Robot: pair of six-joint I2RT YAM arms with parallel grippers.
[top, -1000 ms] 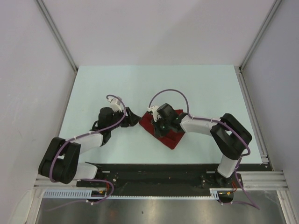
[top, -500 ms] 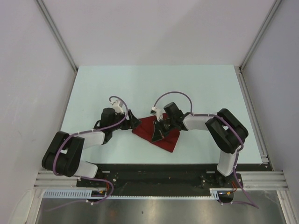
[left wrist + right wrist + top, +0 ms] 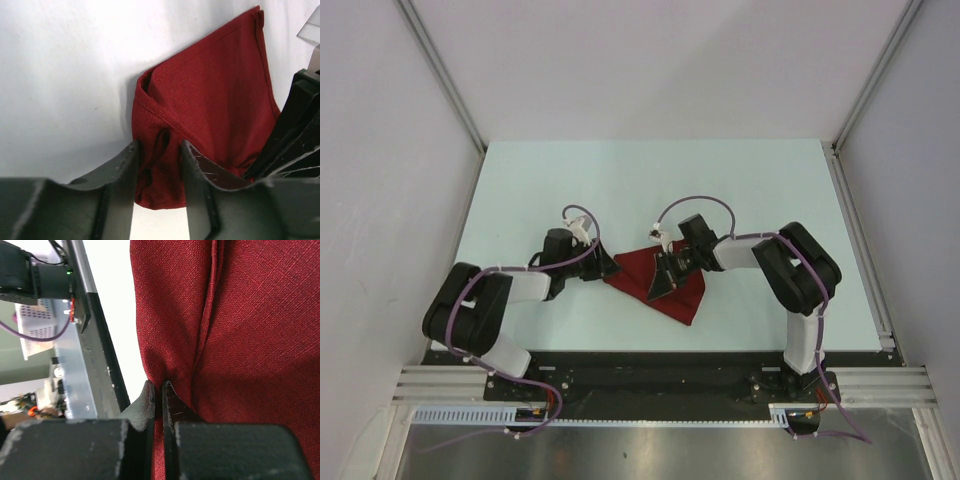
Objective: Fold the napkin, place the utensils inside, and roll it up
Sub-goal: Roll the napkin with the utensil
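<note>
The dark red napkin [image 3: 686,296] lies crumpled on the pale table between my two arms. My left gripper [image 3: 608,267] is at its left corner. In the left wrist view the left gripper [image 3: 157,172] is closing on a bunched fold of the napkin [image 3: 215,100], which fills the gap between its jaws. My right gripper [image 3: 664,274] is over the napkin's middle. In the right wrist view the right gripper [image 3: 161,390] is pinched almost fully shut on a thin ridge of the napkin [image 3: 250,340]. The knife is not in view.
The pale green table [image 3: 620,180] stretches behind the napkin, with grey walls on three sides. A black rail [image 3: 650,365] and the arm bases run along the near edge. The right arm's dark fingers [image 3: 300,125] show at the right of the left wrist view.
The napkin's left corner has been drawn out to the left and the cloth lies wider. My left gripper has moved down onto that corner. My right gripper has shifted slightly right on the cloth.
</note>
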